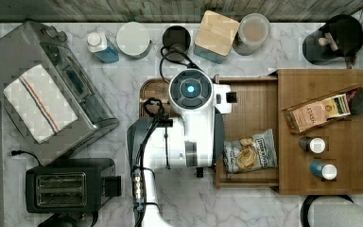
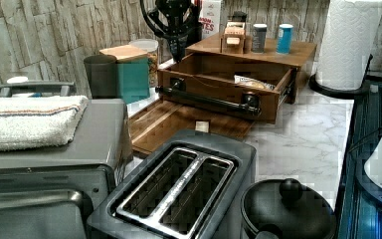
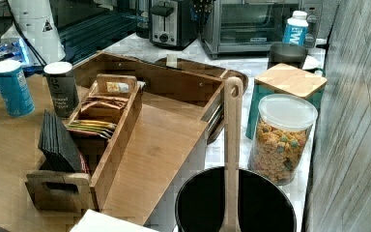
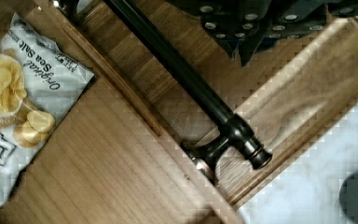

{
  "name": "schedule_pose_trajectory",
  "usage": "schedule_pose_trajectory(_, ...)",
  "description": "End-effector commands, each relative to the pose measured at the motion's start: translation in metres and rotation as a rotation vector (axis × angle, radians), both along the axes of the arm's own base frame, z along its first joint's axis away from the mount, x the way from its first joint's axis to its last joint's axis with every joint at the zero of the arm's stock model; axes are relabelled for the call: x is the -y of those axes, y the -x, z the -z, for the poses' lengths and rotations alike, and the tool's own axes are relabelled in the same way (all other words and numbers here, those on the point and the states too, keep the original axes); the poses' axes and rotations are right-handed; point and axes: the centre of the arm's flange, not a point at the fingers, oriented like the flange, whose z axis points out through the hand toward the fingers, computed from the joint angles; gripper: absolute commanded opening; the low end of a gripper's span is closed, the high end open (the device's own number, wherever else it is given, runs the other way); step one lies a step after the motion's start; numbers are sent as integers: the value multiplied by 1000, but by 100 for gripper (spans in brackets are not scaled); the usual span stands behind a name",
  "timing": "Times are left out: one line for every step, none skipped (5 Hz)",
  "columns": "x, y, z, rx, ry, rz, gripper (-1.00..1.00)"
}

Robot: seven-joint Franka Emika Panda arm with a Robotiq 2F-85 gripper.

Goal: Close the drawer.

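A white marble counter (image 1: pixel 246 203) backed by a grey stone-look wall carries kitchen appliances and a wooden cabinet top (image 1: pixel 324 170). The drawer (image 1: pixel 248 127) stands pulled out of the cabinet toward the top view's left. Inside it lies one bag of chips (image 1: pixel 249 152), flat on the floor near the corner by the top view's lower edge; the rest of the drawer floor is bare wood. On the cabinet top an open wooden caddy (image 3: pixel 107 113) holds upright tea packets, with a dark jar (image 3: pixel 61 88) and a blue jar (image 3: pixel 12 87) just beside it. Against the wall, a clear lidded canister (image 3: pixel 282 137) holds cereal.

The drawer's black bar handle (image 2: pixel 206 99) runs across its front, its long axis parallel to the top view's left edge, and hangs above a darker wooden tray (image 2: pixel 179 122). The arm's gripper (image 4: pixel 242 44) hangs just above the handle in the wrist view; its fingers are all but closed.
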Motion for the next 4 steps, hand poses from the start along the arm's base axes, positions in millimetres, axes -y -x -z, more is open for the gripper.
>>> schedule_pose_trajectory(-35, 11, -10, 80, -10, -385, -100)
schedule_pose_trajectory(-56, 14, 5, 94, -1, -434, -100)
schedule_pose_trajectory(-77, 11, 27, 14, 15, -449, -100)
schedule_pose_trajectory(-87, 16, 55, -15, 57, -517, -100)
